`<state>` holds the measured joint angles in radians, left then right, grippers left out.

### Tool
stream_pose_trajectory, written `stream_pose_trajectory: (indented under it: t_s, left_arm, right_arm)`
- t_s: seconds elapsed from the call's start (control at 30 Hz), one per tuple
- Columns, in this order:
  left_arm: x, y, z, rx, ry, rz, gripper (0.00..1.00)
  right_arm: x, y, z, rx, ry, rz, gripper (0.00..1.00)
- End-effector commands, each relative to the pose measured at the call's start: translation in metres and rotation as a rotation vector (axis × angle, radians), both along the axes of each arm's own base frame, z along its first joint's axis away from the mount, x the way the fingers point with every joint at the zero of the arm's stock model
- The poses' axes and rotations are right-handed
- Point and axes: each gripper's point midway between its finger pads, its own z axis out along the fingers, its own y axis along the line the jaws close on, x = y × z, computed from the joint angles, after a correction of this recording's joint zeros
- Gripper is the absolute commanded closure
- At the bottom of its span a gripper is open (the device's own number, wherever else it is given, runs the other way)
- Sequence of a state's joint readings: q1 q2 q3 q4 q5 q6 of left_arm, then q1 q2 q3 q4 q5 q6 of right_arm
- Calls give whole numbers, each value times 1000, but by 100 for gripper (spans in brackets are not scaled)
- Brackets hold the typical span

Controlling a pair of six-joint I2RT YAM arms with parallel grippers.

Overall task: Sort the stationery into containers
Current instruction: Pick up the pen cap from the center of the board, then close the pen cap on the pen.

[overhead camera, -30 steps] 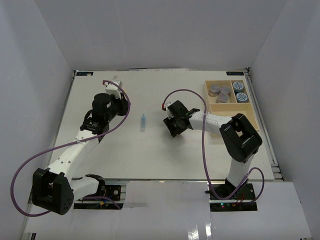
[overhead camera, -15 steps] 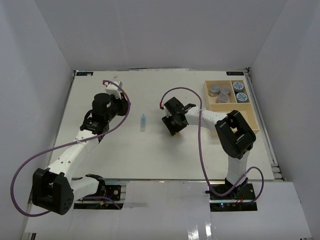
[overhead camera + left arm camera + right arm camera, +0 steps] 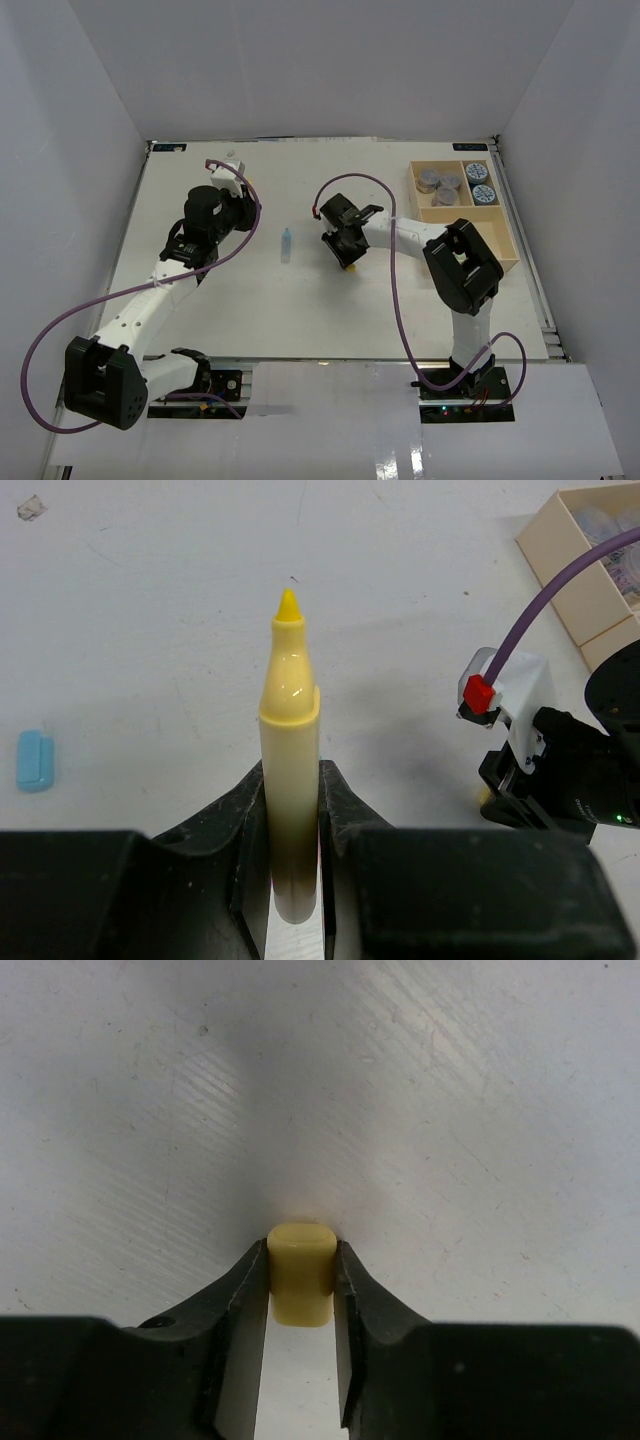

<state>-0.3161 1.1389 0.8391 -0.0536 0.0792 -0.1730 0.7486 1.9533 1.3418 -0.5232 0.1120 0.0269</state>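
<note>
I see the yellow marker (image 3: 289, 770) as glossy, smooth plastic with a sheen on its barrel; the yellow cap (image 3: 300, 1272) looks smooth and waxy; the tabletop (image 3: 450, 1110) is white, finely scratched; the tray (image 3: 506, 240) is pale matt wood.

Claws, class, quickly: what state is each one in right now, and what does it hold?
Left claw: closed on the yellow marker, uncapped tip pointing away.
Right claw: closed on the yellow cap, low over the table.

White table (image 3: 300, 310), blue marker (image 3: 286, 244), wooden tray (image 3: 512, 250)
</note>
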Motion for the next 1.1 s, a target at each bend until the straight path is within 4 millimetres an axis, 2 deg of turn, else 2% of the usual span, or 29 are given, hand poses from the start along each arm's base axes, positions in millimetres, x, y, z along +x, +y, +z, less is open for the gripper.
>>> stream_pose_trajectory:
  t_s: [0.0, 0.13, 0.23, 0.3, 0.33, 0.37, 0.4, 0.43, 0.5, 0.53, 0.6, 0.63, 0.7, 0.73, 0.8, 0.83, 1.0, 1.07]
  left_arm:
    - [2, 0, 24, -15, -51, -8, 88]
    - [0, -5, 28, -22, -67, -37, 88]
    - [-4, -11, 33, -32, -96, -86, 88]
    - [-9, -15, 37, -35, -121, -120, 88]
    - [-11, -21, 46, -48, -162, -157, 88]
    - [-16, -23, 52, -55, -185, -178, 88]
    - [-19, -26, 52, -55, -196, -200, 88]
    - [-21, -29, 58, -64, -230, -223, 88]
    - [-33, -37, 63, -82, -262, -296, 88]
    - [-36, -40, 69, -91, -295, -322, 88]
    - [-49, -51, 75, -109, -325, -408, 88]
    - [-53, -54, 78, -117, -344, -437, 88]
    - [-63, -62, 80, -129, -359, -510, 87]
    - [-67, -64, 82, -136, -372, -530, 86]
    - [-76, -70, 84, -147, -387, -587, 85]
    - [-79, -72, 85, -153, -403, -609, 85]
    - [-95, -81, 88, -199, -416, -703, 84]
    - [-95, -82, 89, -200, -420, -706, 84]
  right_arm:
    - [-13, -24, -29, -133, 51, -5, 73]
    - [-12, -24, -17, -113, 28, -8, 82]
    - [-7, -16, 8, -54, -17, -11, 85]
    - [-1, -4, 39, 21, -74, -5, 87]
    - [3, 1, 61, 66, -120, -3, 87]
    - [6, 7, 75, 95, -154, -2, 89]
    - [10, 10, 90, 120, -190, -6, 90]
    - [16, 16, 121, 173, -255, -7, 90]
    - [23, 25, 156, 238, -344, -10, 90]
    - [25, 30, 189, 301, -406, -12, 90]
    - [29, 41, 230, 403, -491, -12, 91]
    - [28, 44, 260, 470, -543, -20, 91]
    - [26, 51, 295, 563, -613, -20, 90]
    - [24, 55, 326, 644, -677, -25, 90]
    - [21, 60, 355, 721, -740, -22, 90]
    - [20, 63, 381, 791, -799, -19, 90]
    - [1, 90, 434, 948, -913, 33, 90]
    - [-7, 103, 447, 993, -944, 40, 90]
